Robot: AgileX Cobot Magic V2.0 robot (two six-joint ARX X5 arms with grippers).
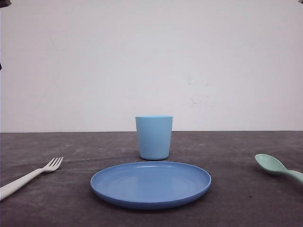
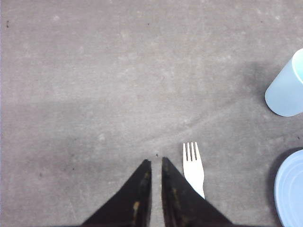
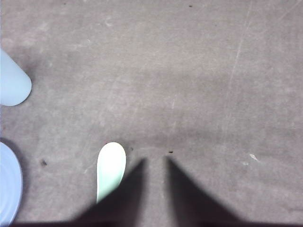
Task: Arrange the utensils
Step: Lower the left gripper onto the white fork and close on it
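White plastic fork (image 1: 29, 177) lies far left on the grey table (image 1: 236, 198), beside the left gripper (image 2: 156, 163), fingers nearly pressed together. Blue plate (image 1: 150, 183) sits centre, light blue cup (image 1: 154, 137) behind. Mint-green spoon (image 1: 277, 168) lies far right, beside the shut right gripper (image 3: 155, 163).

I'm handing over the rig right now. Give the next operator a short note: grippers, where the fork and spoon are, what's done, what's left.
Left gripper: nearly shut, holding nothing, over the table just beside the fork.
Right gripper: shut, empty, beside the spoon.
Fork lies left of the plate, spoon to its right, cup behind the plate.
Done: nothing gripped yet.
Left: both utensils still to be picked up and organized.
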